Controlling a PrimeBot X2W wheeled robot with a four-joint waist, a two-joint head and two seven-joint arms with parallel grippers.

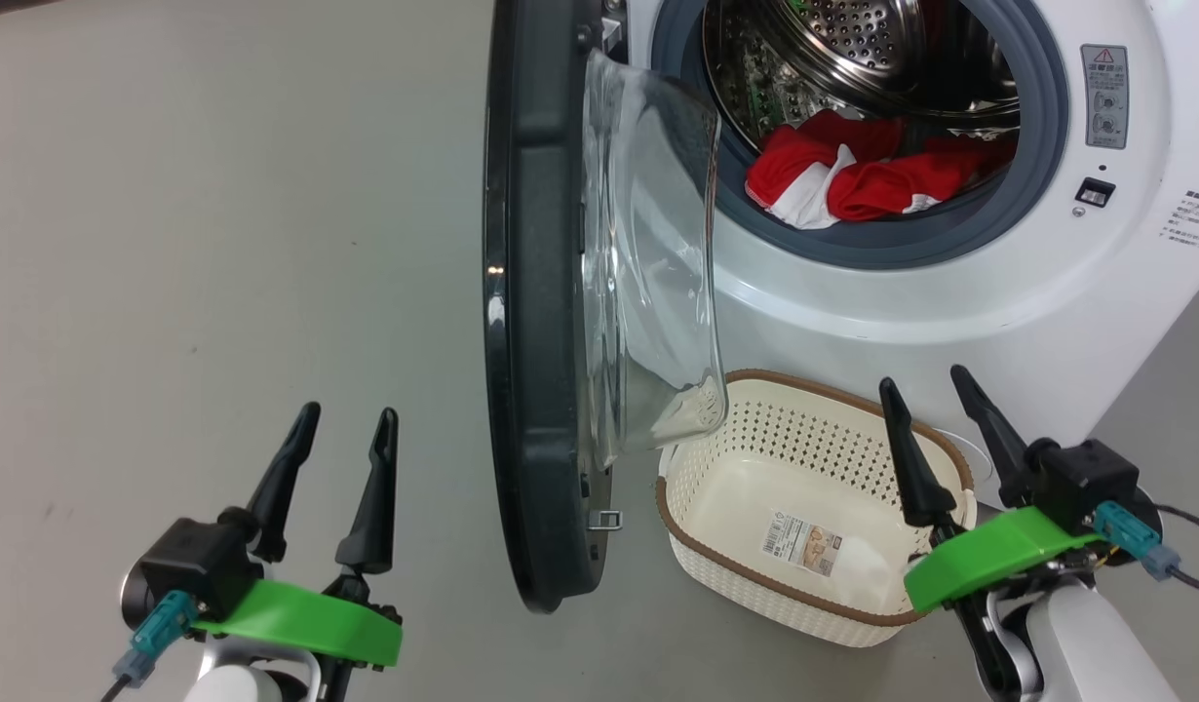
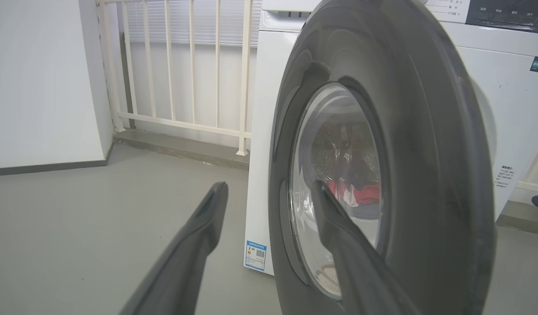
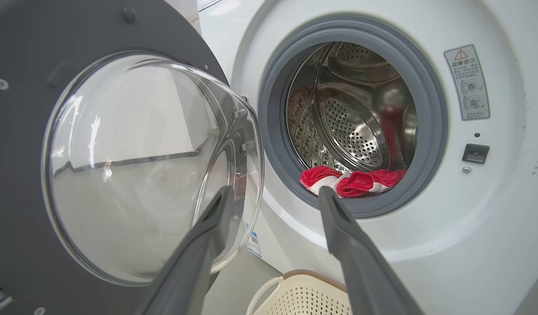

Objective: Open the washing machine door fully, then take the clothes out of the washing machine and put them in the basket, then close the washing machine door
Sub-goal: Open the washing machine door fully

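Bright, even indoor light with only faint shadows on the floor (image 1: 219, 244); soft highlights glint on the washing machine door (image 1: 536, 322), its glass bowl (image 3: 133, 166) and the steel drum (image 3: 352, 127), while the wide-angle wrist views bow the railing (image 2: 172, 65) near the edge and blur the close fingers (image 3: 194, 262).

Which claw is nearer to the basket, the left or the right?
Right. The right claw is by the right end of the basket; the left claw is beyond the door, far to its left.
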